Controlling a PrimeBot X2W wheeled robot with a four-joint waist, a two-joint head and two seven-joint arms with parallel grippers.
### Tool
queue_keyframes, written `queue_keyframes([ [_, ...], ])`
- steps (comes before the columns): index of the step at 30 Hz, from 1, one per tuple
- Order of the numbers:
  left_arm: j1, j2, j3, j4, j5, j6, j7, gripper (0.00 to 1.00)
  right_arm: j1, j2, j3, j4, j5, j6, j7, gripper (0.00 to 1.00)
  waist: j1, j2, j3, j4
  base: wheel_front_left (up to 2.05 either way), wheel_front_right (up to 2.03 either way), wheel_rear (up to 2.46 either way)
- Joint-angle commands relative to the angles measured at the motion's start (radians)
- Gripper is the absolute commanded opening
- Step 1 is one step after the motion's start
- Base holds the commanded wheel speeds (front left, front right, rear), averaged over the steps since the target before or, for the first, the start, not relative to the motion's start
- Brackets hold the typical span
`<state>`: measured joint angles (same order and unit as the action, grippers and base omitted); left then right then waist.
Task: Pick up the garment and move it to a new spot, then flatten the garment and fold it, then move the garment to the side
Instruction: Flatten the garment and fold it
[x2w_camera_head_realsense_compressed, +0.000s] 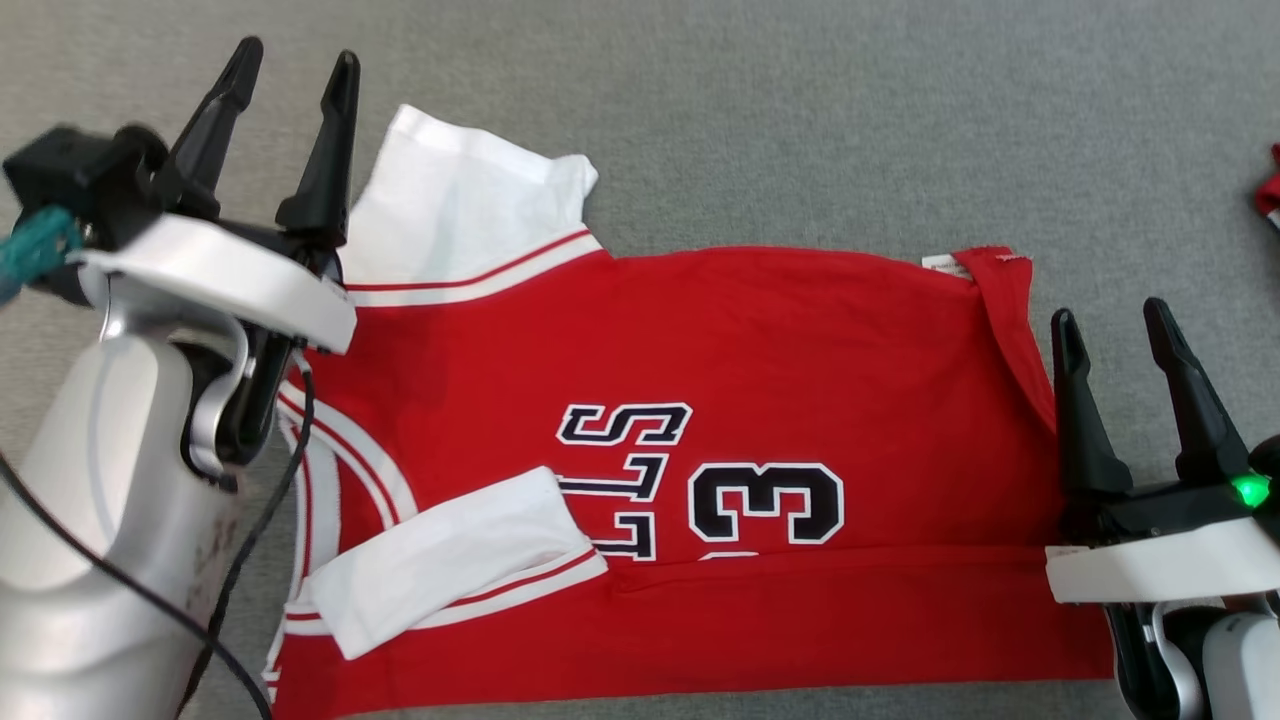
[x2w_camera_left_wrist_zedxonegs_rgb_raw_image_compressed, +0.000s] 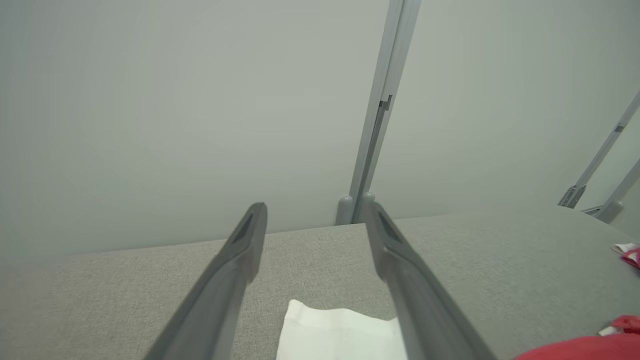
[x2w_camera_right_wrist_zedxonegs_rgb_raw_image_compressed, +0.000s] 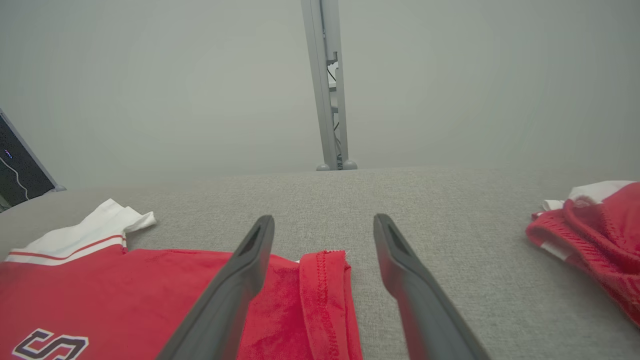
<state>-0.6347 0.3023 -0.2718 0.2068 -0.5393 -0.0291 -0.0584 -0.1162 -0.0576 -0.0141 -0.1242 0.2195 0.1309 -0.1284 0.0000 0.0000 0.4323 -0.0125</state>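
Note:
The garment is a red jersey with white sleeves, black-and-white lettering and a "3", lying spread flat on the grey table. Its near strip is folded up and one white sleeve lies folded over the front at the lower left. My left gripper hovers open above the jersey's left end, beside the far white sleeve. My right gripper stands open just off the jersey's right edge, where the hem curls over. Nothing sits between either pair of fingers.
A second crumpled red-and-white garment lies at the table's far right. Grey partition walls with a metal post stand behind the table's far edge. A dark screen shows at the left of the right wrist view.

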Motion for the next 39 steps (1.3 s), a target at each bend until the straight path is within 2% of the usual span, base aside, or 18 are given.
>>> queue_keyframes([
  [1,-0.045,-0.002,-0.006,0.052,-0.007,-0.017,0.017,1.00,-0.022,-0.003,0.006,0.005,0.005,0.000,-0.011,1.00,0.0000,0.0000,0.053,-0.034,0.00,0.00,0.00],
  [9,-0.219,-0.012,-0.062,0.393,-0.044,-0.076,0.126,1.00,-0.080,-0.007,0.032,0.050,0.017,0.000,-0.036,1.00,0.0000,0.0000,0.096,-0.065,0.00,0.00,0.00],
  [17,-0.290,-0.023,-0.102,0.570,-0.051,-0.093,0.126,1.00,-0.100,-0.022,0.028,0.073,0.035,0.000,-0.034,1.00,0.0000,0.0000,0.095,-0.067,0.00,0.00,0.00],
  [18,-0.295,-0.026,-0.108,0.584,-0.050,-0.094,0.122,0.19,-0.106,-0.028,0.025,0.077,0.038,0.000,-0.031,1.00,0.0000,0.0000,0.094,-0.066,0.00,0.00,0.00],
  [19,-0.299,-0.031,-0.115,0.597,-0.051,-0.096,0.119,0.00,-0.112,-0.034,0.024,0.082,0.039,0.000,-0.029,1.00,0.0000,0.0000,0.092,-0.065,0.00,0.00,0.00],
  [24,-0.323,-0.048,-0.140,0.636,-0.064,-0.102,0.085,0.00,-0.180,-0.079,0.062,0.116,0.054,0.000,0.006,1.00,0.0000,0.0000,0.090,-0.050,0.00,0.00,0.00],
  [31,-0.348,-0.067,-0.180,0.667,-0.081,-0.101,0.044,0.00,-0.252,-0.148,0.142,0.161,0.047,0.000,0.118,1.00,0.0000,0.0000,0.086,-0.018,0.00,0.00,0.00],
  [39,-0.353,-0.063,-0.224,0.679,-0.113,-0.102,0.017,0.00,-0.246,-0.171,0.155,0.191,0.035,0.000,0.211,1.00,0.0000,0.0000,0.084,-0.011,0.00,0.00,0.00],
])
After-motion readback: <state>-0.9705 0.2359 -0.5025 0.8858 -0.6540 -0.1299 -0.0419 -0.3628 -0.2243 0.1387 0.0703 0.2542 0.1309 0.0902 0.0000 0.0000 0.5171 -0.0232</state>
